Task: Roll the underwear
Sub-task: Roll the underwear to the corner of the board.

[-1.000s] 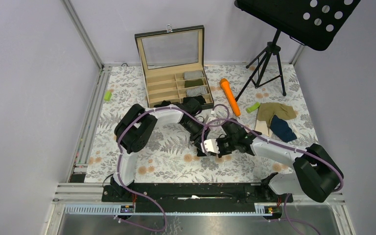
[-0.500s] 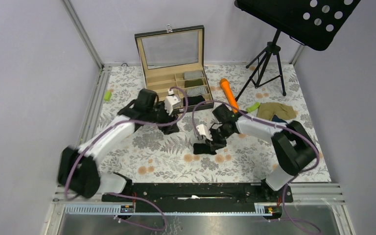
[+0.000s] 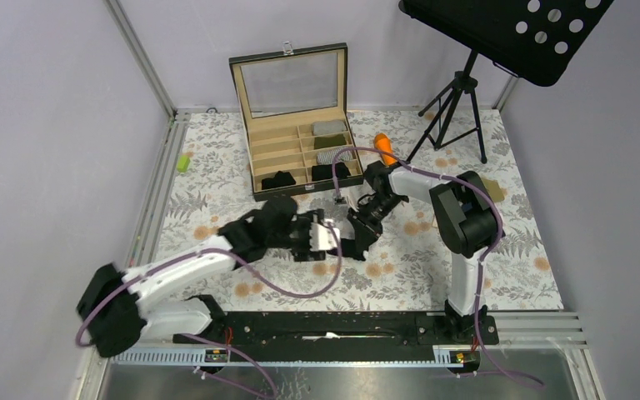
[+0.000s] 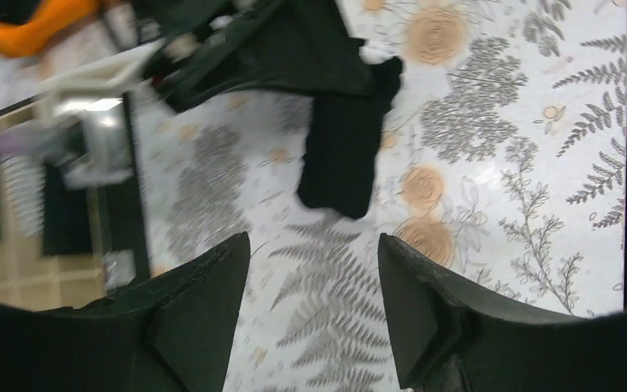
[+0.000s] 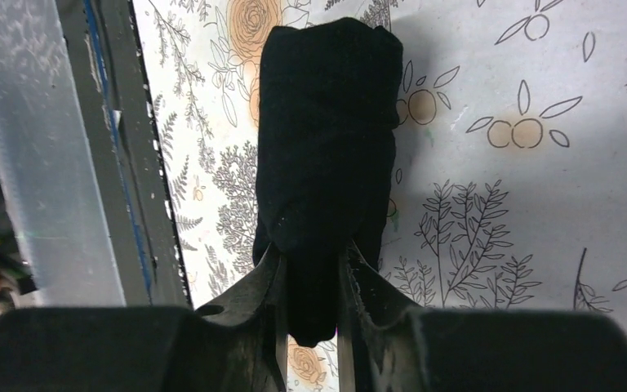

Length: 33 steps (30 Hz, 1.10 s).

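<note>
Right gripper [image 5: 310,263] is clamped on one end of the black roll [image 5: 326,139] over the mat [image 3: 433,250]. The roll's long axis points straight out from the fingers. Left gripper [image 4: 312,245] is open and empty, the roll just ahead of it.

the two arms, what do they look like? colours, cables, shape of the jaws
The left arm and right arm are built alike: white links between bulky black joints. A purple cable loops loosely along each. The jaws are matte black and wedge-shaped, with angled inner faces.
</note>
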Each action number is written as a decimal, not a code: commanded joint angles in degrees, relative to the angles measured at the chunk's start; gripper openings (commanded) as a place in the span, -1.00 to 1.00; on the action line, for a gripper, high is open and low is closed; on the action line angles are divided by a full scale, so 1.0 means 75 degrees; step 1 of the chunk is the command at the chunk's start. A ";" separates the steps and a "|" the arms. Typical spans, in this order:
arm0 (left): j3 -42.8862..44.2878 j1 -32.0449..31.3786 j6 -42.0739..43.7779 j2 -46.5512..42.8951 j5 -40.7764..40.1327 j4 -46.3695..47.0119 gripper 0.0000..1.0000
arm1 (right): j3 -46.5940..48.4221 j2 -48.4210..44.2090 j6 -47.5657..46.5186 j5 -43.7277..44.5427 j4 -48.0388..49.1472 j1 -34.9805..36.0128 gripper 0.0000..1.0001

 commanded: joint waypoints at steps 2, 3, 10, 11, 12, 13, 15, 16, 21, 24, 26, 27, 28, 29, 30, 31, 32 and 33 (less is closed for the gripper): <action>0.0669 -0.0651 0.0723 0.2010 0.0481 0.1281 0.30 | -0.0371 0.0847 0.0271 0.1512 0.0078 0.0130 -0.91; 0.0756 -0.0762 0.0756 0.2331 0.0461 0.1471 0.30 | -0.0407 0.0803 0.0294 0.1530 0.0132 0.0119 -0.91; 0.1012 -0.0999 0.0712 0.3701 -0.0055 0.2644 0.33 | -0.0497 0.0743 0.0481 0.1611 0.0337 0.0106 -0.89; 0.0985 -0.1016 0.0738 0.3798 -0.0056 0.2758 0.33 | -0.0497 0.0749 0.0499 0.1624 0.0353 0.0106 -0.89; 0.0945 -0.1039 0.0758 0.3882 -0.0020 0.2879 0.34 | -0.0525 0.0735 0.0512 0.1626 0.0368 0.0109 -0.89; 0.0960 -0.1061 0.0762 0.3962 0.0013 0.2947 0.33 | -0.0536 0.0726 0.0533 0.1626 0.0400 0.0107 -0.88; 0.1111 -0.1107 0.0810 0.4206 0.0059 0.2824 0.31 | -0.0537 0.0716 0.0557 0.1635 0.0421 0.0106 -0.88; 0.1210 -0.1113 0.0875 0.4341 0.0035 0.2694 0.26 | -0.0542 0.0711 0.0567 0.1637 0.0422 0.0106 -0.88; 0.1249 -0.1127 0.1337 0.4772 -0.0426 0.2565 0.17 | -0.0566 0.0696 0.0595 0.1649 0.0459 0.0106 -0.87; 0.1243 -0.1116 0.1433 0.4880 -0.0470 0.2340 0.05 | -0.0603 0.0653 0.0596 0.1638 0.0491 0.0106 -0.85; 0.1269 -0.1116 0.1395 0.4902 -0.0325 0.2156 -0.16 | -0.0619 0.0620 0.0588 0.1618 0.0497 0.0094 -0.81; 0.1284 -0.1122 0.1335 0.4909 -0.0253 0.2097 -0.34 | -0.0630 0.0588 0.0590 0.1600 0.0489 0.0094 -0.76; 0.1304 -0.1121 0.1247 0.4898 -0.0200 0.2043 -0.51 | -0.0631 0.0512 0.0616 0.1592 0.0486 0.0089 -0.69; 0.1323 -0.1121 0.1168 0.4889 -0.0156 0.2009 -0.67 | -0.0614 0.0417 0.0650 0.1560 0.0423 0.0069 -0.62; 0.1344 -0.1091 0.1118 0.4853 -0.0122 0.1956 -0.82 | -0.0518 0.0309 0.0615 0.1474 0.0220 0.0024 -0.52; 0.1397 -0.1066 0.1095 0.4812 -0.0043 0.1831 -0.91 | -0.0291 0.0204 0.0530 0.1273 -0.0215 -0.0052 -0.39; 0.1456 -0.0994 0.1067 0.4755 0.0097 0.1607 -0.97 | 0.0145 0.0104 0.0490 0.1024 -0.0689 -0.0189 -0.24; 0.1550 -0.0908 0.0992 0.4688 0.0248 0.1403 -1.00 | 0.0500 -0.0005 0.0413 0.0730 -0.1281 -0.0369 -0.01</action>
